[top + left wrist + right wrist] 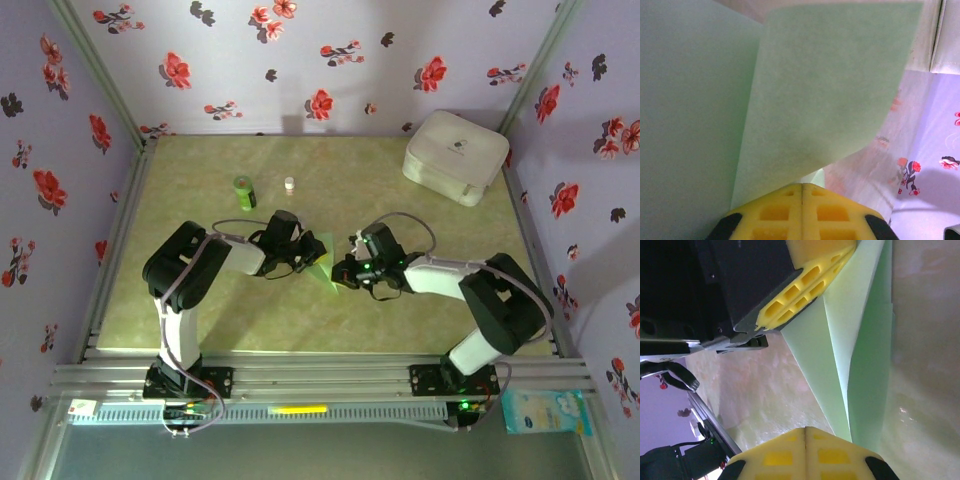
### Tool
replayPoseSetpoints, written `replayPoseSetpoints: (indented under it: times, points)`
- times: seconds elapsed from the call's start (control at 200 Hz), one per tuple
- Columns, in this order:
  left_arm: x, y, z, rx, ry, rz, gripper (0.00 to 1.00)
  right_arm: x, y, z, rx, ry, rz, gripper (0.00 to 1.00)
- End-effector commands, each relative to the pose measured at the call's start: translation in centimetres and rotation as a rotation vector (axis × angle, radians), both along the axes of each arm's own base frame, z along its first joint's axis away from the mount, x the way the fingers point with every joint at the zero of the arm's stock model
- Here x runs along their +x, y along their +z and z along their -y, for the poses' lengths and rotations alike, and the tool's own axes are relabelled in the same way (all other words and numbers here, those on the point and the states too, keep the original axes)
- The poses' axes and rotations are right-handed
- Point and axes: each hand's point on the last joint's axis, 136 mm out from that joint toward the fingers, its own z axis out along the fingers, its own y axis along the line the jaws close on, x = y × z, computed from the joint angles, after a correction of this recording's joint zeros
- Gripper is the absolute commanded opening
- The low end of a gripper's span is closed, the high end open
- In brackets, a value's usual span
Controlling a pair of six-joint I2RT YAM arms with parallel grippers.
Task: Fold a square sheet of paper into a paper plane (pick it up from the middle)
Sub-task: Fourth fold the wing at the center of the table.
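Note:
The pale green sheet of paper, folded into a slim paper plane (pixel 322 265) with layered flaps, is held up near the middle of the table between both arms. My left gripper (pixel 300 255) is shut on one end of it. In the left wrist view the paper (pixel 830 90) rises and curls right from the closed yellow fingertips (pixel 802 186). In the right wrist view the left gripper's yellow fingers (pixel 805 277) pinch the plane's far end (pixel 865 365). My right gripper (pixel 806 429) is shut, its jaws pressed together. The plane's edge runs past its right finger, and nothing shows between the jaws.
A small bright green bottle (pixel 244 191) and a tiny white cap (pixel 289 184) stand behind the left arm. A white rounded case (pixel 455 156) sits at the back right corner. Flowered walls enclose the table on three sides.

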Motion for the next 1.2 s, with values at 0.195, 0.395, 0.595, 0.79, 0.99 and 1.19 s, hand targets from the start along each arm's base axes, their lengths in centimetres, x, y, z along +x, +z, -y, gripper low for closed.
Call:
replayPoseSetpoints:
  times: [0.195,0.395,0.595,0.79,0.99,1.19]
  points:
    - [-1.2,-3.7,-1.8,0.1,0.024,-0.068,0.03,1.1,-0.8,-1.5,-0.004,0.013,-0.027,0.03]
    - [-1.2,-3.6,-1.9,0.1,0.025,-0.068,0.04,0.8,-2.8,-1.0,-0.054,0.005,-0.059,0.03]
    - [-1.2,-3.6,-1.9,0.102,0.025,-0.069,0.03,-0.8,-4.7,0.3,-0.089,0.002,-0.099,0.03]
    - [-1.2,-3.7,-1.9,0.103,0.026,-0.073,0.03,-2.3,-5.8,1.4,-0.105,-0.005,-0.132,0.03]
    - [-1.2,-3.8,-2.0,0.103,0.031,-0.075,0.03,-3.7,-6.2,2.3,-0.104,-0.008,-0.156,0.03]
    - [-1.2,-4.0,-2.2,0.097,0.043,-0.079,0.03,-5.0,-6.0,2.8,-0.088,0.008,-0.165,0.03]
